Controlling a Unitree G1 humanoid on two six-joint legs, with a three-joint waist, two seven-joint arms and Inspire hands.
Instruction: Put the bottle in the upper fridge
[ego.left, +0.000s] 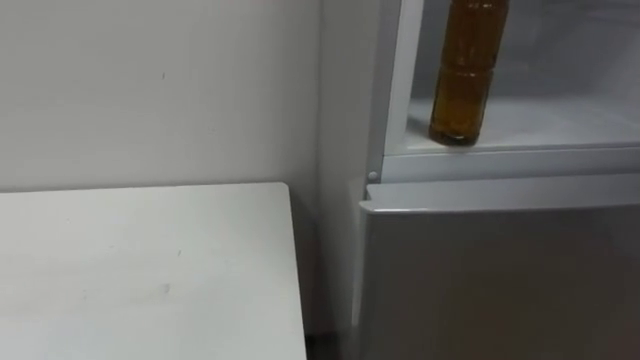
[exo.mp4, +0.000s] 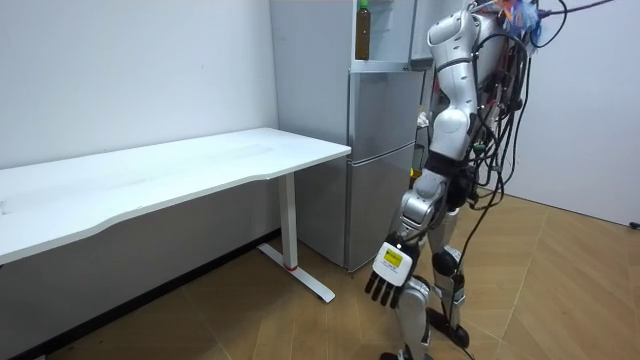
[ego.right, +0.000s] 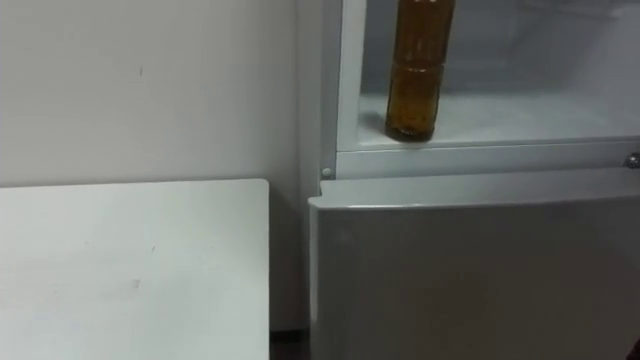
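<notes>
The bottle (ego.left: 467, 75), filled with amber liquid, stands upright on the white floor of the upper fridge compartment (ego.left: 560, 122), at its left side close to the near edge. The compartment is open, and the grey lower door (ego.left: 500, 270) below it is closed. A white table (ego.left: 140, 270) sits just left of the fridge against the pale wall (ego.left: 150, 90). In the room view the robot stands facing the fridge. Its left hand (exo.mp4: 390, 268) hangs low at its side, well apart from the bottle, with fingers loose and holding nothing.

Soft, even indoor light, dim shadow beside the fridge (ego.left: 500, 270)
</notes>
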